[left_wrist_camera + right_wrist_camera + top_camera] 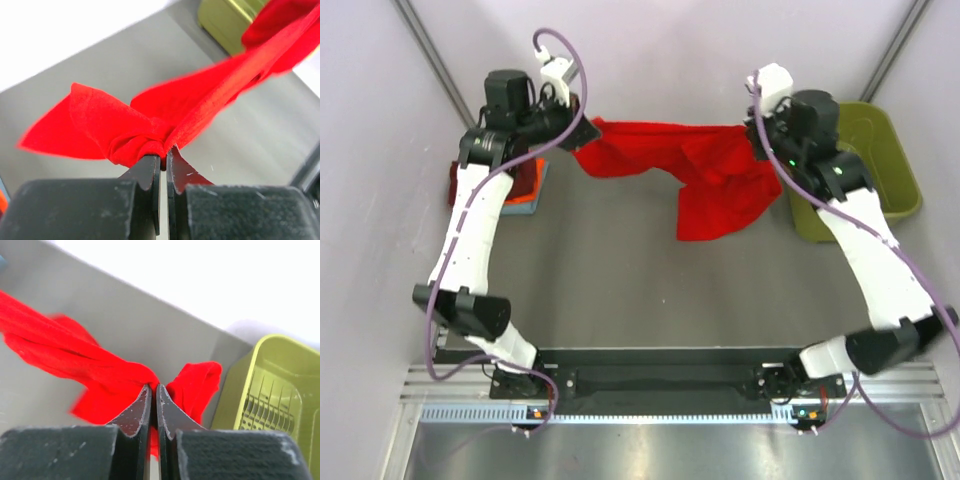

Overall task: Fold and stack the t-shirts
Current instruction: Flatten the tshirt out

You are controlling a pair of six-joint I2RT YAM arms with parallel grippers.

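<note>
A bright red t-shirt (690,170) hangs stretched between my two grippers over the far half of the table, its lower part drooping toward the right. My left gripper (582,132) is shut on the shirt's left end; in the left wrist view the bunched red cloth (125,132) is pinched at the fingertips of that gripper (164,152). My right gripper (762,140) is shut on the shirt's right end, and the right wrist view shows red cloth (100,375) spilling to both sides of that gripper (153,389). A stack of folded t-shirts (525,185) lies at the far left, mostly under my left arm.
An olive-green plastic basket (892,160) stands at the far right, just behind my right arm; its rim (260,365) shows beside the right gripper. Grey walls close in the table on the left, right and back. A black rail (660,380) runs along the near edge.
</note>
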